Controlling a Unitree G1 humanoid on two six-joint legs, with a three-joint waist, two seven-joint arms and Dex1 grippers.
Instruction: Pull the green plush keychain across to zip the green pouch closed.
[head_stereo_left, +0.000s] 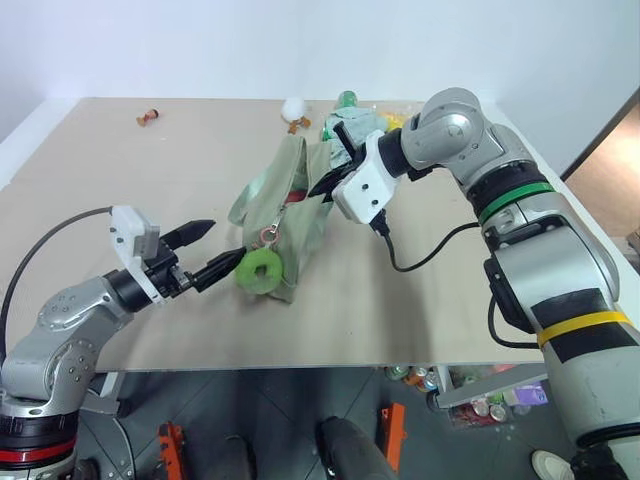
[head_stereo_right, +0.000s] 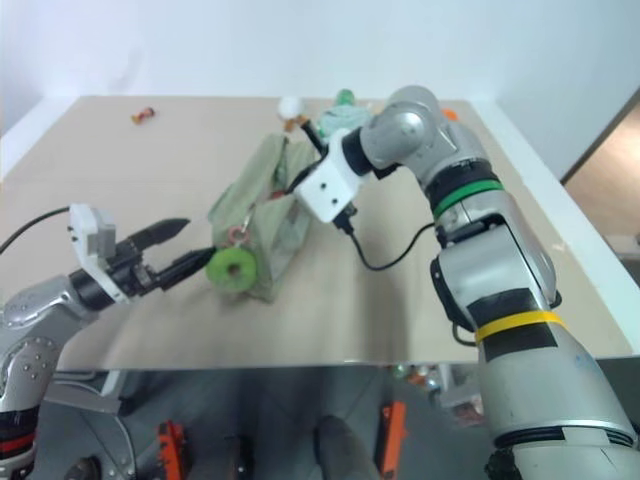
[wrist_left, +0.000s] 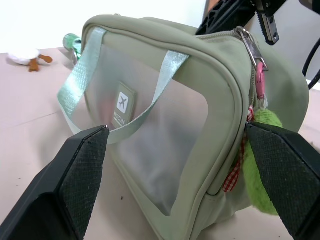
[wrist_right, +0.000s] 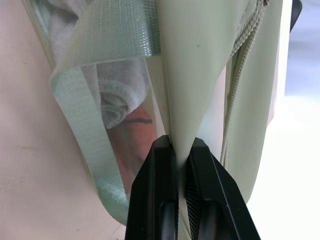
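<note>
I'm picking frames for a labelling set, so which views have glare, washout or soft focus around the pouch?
Left wrist view: the green pouch is sharp, the background behind it blown out white. Right wrist view: the right gripper pinches pouch fabric, and the far side washes out to pale. Left eye view: even light, soft shadow under the green plush keychain.

Head eyes overlook the table (head_stereo_left: 120, 200); wrist views crowd the green pouch (wrist_left: 200, 60).

Pretty bright, even light all round, only soft shadows on the surface (head_stereo_left: 150, 200). Right wrist view's blown out pale along one edge.
</note>
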